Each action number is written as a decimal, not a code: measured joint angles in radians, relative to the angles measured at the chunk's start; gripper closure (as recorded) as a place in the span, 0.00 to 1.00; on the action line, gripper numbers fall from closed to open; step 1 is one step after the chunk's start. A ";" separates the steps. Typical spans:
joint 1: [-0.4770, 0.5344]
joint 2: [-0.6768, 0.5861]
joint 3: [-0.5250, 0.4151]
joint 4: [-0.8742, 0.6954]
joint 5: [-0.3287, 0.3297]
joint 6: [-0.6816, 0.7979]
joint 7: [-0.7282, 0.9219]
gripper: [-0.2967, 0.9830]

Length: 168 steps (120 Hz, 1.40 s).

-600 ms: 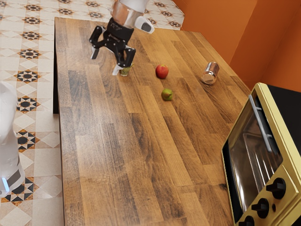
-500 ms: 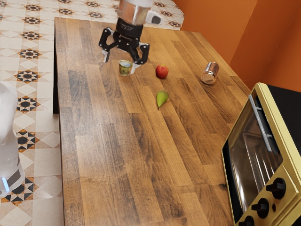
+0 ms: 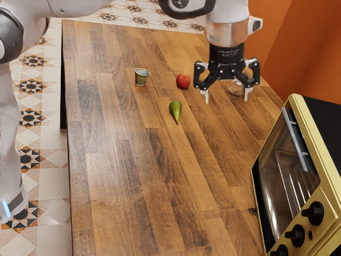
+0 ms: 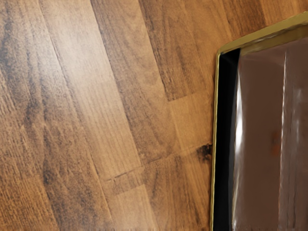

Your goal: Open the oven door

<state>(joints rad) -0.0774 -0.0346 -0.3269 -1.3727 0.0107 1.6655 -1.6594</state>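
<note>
In the exterior view, the gripper (image 3: 226, 96) is held above the wooden surface (image 3: 133, 176), pointed downward, with its two fingers spread well apart. The oven (image 3: 301, 102) is seen at the exterior view's right, and its door (image 3: 277, 184) is closed, with a long grey handle (image 3: 296, 140) mounted across it and black knobs (image 3: 313, 213) set beside it on the yellow front. The gripper is kept clear of the handle. A shiny container (image 3: 236, 88) is partly covered by the gripper. On the surface, a red apple (image 3: 183, 81) is placed between that container and a patterned cup (image 3: 141, 77), and a green pear (image 3: 175, 110) is laid near the apple. In the wrist view, the bare wood of the surface is shown next to the oven, whose brownish door glass (image 4: 260, 130) is bordered by a black strip (image 4: 225, 130) and a thin yellow edge (image 4: 215, 130).
</note>
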 joint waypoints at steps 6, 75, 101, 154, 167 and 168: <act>-0.006 0.008 -0.033 -0.016 0.015 0.058 -0.022 0.23; -0.138 0.065 0.003 -0.068 0.039 0.352 -0.125 0.23; 0.004 0.098 0.027 -0.064 0.040 0.390 -0.126 0.24; 0.002 0.156 0.038 -0.053 0.051 0.505 -0.021 0.24; -0.004 0.186 0.037 -0.043 0.051 0.540 0.007 0.24; -0.005 0.188 0.037 -0.042 0.052 0.543 0.009 0.24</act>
<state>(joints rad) -0.0827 0.1530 -0.2897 -1.4149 0.0622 2.2082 -1.6502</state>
